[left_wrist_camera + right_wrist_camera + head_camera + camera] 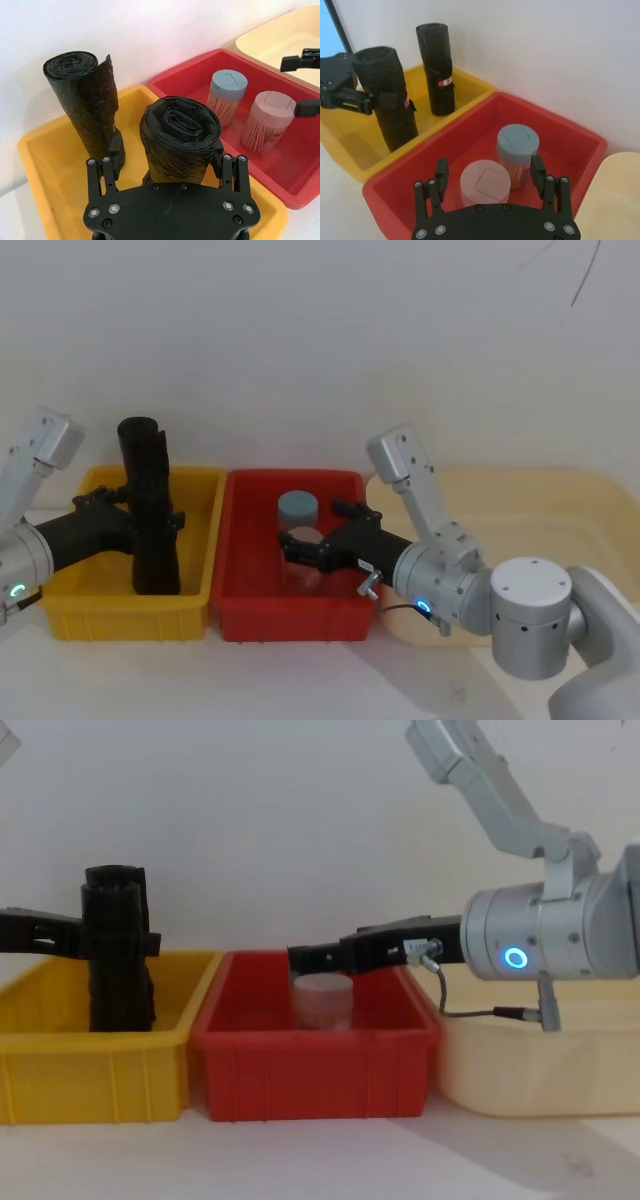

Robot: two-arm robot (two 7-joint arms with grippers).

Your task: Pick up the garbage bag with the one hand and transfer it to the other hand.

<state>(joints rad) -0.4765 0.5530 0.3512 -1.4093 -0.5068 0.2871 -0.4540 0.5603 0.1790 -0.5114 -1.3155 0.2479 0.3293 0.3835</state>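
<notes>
— Where is the garbage bag (180,132)?

— Upright in the yellow bin (130,615). Our left gripper (150,508) has its fingers (116,150) open around it at about mid-height. Whether its base is off the bin floor, we cannot tell.

— So the lift is the step in hand?

— Not yet; we should close the grip first. Then we should raise it straight up with a firm grip, so the slick plastic does not slide, and clear the bin wall before swinging right.

— What sits close?

— The roll with the red mark (437,70) stands just behind it, and a tilt could knock it over.

— And our right gripper (489,167)?

— Its fingers are wide, low over the grey-lidded jar (518,142) and the pink-lidded jar (485,182) in the red bin (300,615). It should rise first. The open room is above the bins, so we should meet there, leaving the bag's upper end free for it.
</notes>
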